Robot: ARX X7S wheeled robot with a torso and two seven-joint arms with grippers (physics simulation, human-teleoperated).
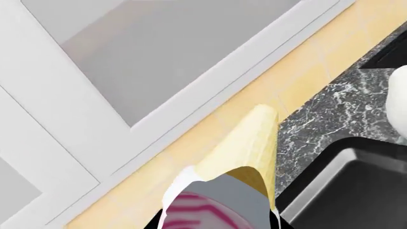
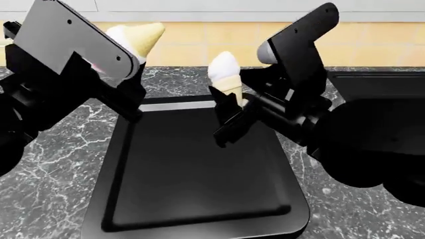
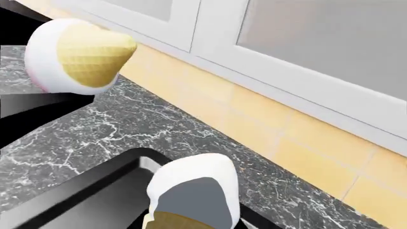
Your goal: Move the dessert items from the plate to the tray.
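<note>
Grippers are each holding one cone above the tray. The left gripper (image 2: 123, 64) is clamping the pink-and-white cone (image 2: 136, 37) up at the far left, over the tray's far-left corner region, with the backsplash (image 2: 199, 40) behind it. The right gripper (image 2: 229, 117) is pinching the white-scoop cone (image 2: 224, 74) by its lower wafer, over the far middle of the tray (image 2: 199, 199).

Both cones look clear of the tray floor, so I judge the step in hand to be the lowering and release. To do it well, each arm should be coming down until the wafer is nearly touching the tray floor, well inside the raised rim, before the jaws part; dropping from this height would risk a cone rolling toward the rim. Keeping the two set-down spots apart should avoid one cone knocking the other.

The pink-and-white cone is lying roughly level, its long axis running left to right, wafer tip pointing right and slightly up, scoop toward the gripper. In the left wrist view its wafer (image 1: 251, 152) is reaching away from the jaws. The white-scoop cone is standing nearly upright, scoop on top, tip pointing down into the fingers. The marble counter (image 2: 53, 169) is surrounding the tray.
</note>
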